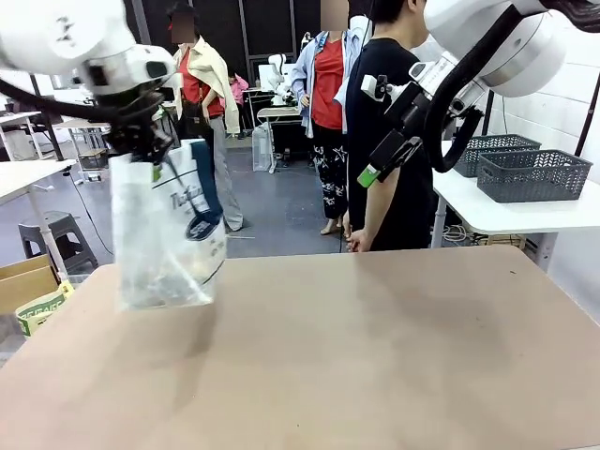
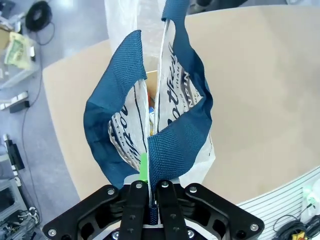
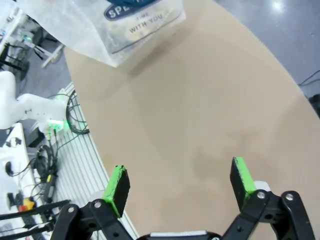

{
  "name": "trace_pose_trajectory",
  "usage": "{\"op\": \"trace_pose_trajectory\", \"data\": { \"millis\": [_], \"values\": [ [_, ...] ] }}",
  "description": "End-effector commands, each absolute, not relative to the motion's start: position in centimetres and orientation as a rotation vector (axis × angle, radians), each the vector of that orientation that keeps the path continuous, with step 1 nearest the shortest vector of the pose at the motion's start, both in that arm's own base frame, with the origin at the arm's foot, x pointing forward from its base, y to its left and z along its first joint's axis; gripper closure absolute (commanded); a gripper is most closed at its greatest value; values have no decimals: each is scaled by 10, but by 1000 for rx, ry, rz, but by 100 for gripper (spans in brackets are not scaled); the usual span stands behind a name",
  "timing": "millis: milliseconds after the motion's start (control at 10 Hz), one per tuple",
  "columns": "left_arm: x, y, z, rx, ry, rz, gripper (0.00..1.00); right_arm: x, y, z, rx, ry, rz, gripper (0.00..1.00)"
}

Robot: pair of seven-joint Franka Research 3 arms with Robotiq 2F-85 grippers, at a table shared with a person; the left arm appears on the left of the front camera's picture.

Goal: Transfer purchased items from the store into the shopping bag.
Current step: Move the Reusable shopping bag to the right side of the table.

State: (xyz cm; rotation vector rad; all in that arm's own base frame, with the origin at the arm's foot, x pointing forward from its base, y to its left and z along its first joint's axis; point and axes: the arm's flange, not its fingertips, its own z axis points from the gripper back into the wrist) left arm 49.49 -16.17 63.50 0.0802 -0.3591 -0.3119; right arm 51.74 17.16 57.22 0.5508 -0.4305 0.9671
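The shopping bag (image 1: 164, 239), clear plastic with navy straps and lettering, hangs above the table's left part. My left gripper (image 1: 148, 148) is shut on one navy strap at the bag's top. In the left wrist view the gripper (image 2: 150, 195) pinches that strap (image 2: 167, 150) and the bag (image 2: 180, 100) droops below it. Through the narrow mouth a sliver of the purchased items (image 2: 149, 114) shows, too small to make out. My right gripper (image 1: 382, 159) is raised over the table's far side, open and holding nothing. In the right wrist view it (image 3: 181, 180) faces bare table, with the bag (image 3: 120, 22) at the top.
A person in a black T-shirt (image 1: 384, 141) stands at the tan table's (image 1: 375, 356) far edge, arms down. Grey lattice baskets (image 1: 530, 173) sit on a white side table at the right. Cardboard boxes (image 1: 28, 286) and a stool (image 1: 56, 230) stand left of the table.
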Motion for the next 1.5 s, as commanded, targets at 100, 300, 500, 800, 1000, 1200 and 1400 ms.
{"op": "trace_pose_trajectory", "data": {
  "millis": [100,300,500,800,1000,1200,1400],
  "values": [
    [461,-121,625,133,-455,-333,100,516,173,574,570,-424,952,0],
    [456,-124,615,111,-494,-334,100,516,173,574,570,-424,952,0],
    [465,-123,618,116,-409,-313,100,516,173,574,570,-424,952,0],
    [465,-123,618,116,-409,-313,100,516,173,574,570,-424,952,0],
    [463,-116,603,128,-412,-321,100,516,173,574,570,-424,952,0],
    [462,-89,603,160,-450,-293,100,516,173,574,570,-424,952,0],
    [467,-55,598,187,-471,-276,100,516,173,574,570,-424,952,0]
  ]
}}
